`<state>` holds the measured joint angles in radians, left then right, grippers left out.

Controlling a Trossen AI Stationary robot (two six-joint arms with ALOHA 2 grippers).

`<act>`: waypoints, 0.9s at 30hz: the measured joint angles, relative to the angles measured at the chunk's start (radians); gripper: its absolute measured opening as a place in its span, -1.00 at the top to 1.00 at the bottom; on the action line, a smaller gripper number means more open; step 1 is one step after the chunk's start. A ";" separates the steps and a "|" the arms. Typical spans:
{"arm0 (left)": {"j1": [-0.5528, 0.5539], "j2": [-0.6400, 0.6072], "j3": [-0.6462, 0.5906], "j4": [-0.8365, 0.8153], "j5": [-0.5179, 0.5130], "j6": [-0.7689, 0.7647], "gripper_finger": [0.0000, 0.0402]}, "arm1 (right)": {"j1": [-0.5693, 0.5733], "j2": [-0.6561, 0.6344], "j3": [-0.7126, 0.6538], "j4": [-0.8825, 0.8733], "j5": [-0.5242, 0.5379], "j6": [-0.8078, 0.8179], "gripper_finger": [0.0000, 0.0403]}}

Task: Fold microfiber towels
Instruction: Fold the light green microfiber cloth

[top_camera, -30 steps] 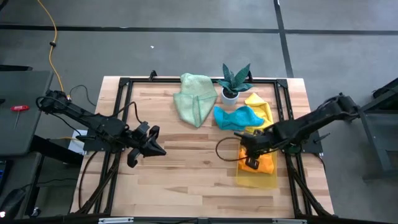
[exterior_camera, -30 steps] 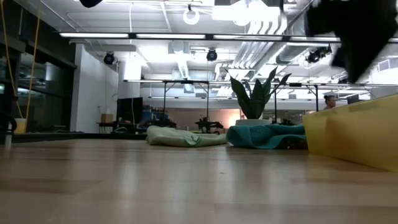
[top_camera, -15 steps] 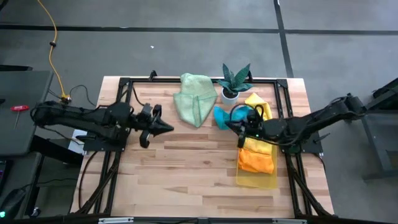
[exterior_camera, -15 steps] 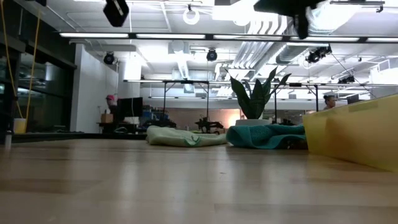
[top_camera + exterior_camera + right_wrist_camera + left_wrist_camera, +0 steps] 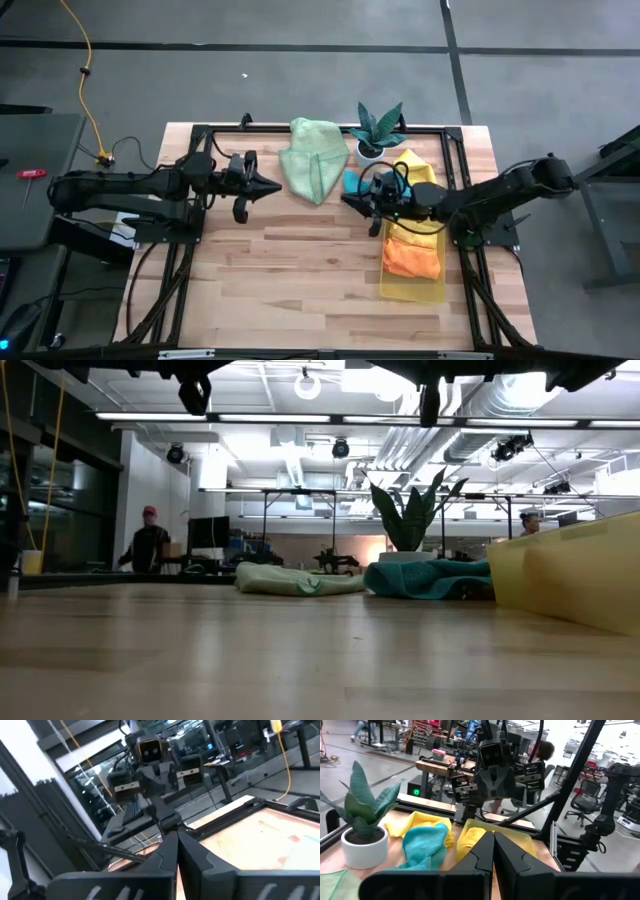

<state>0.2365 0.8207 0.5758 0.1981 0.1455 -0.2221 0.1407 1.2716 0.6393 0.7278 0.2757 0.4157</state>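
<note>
From where I stand, the potted plant (image 5: 378, 131) at the back edge of the table is the marker. The pale green towel (image 5: 313, 160) lies bunched just left of it, its long axis running back to front. The left gripper (image 5: 274, 187) hangs in the air with its 2 fingers pressed together, empty, its tip aimed at that cloth's near left edge. The right gripper (image 5: 348, 200), also closed and empty, hovers in front of the plant over the teal towel (image 5: 357, 182). I'd judge the left arm nearer the green one. The orange towel (image 5: 412, 257) sits in the yellow tray (image 5: 413, 291).
</note>
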 joint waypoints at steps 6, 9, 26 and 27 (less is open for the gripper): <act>0.000 0.001 0.000 0.000 -0.039 -0.011 1.00 | -0.087 -0.002 0.003 -0.006 -0.103 -0.052 1.00; 0.001 0.005 0.000 0.001 -0.141 -0.058 1.00 | -0.123 -0.002 0.003 -0.010 -0.190 -0.058 1.00; 0.484 0.618 0.445 -0.549 0.136 0.388 0.24 | -0.210 -0.002 0.003 -0.029 -0.257 0.032 1.00; 0.511 0.670 0.476 -0.549 0.151 0.431 0.21 | -0.211 -0.002 0.003 -0.028 -0.248 0.032 1.00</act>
<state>0.7478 1.4907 1.0517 -0.3506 0.2966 0.2088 -0.0700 1.2697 0.6422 0.6994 0.0272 0.4480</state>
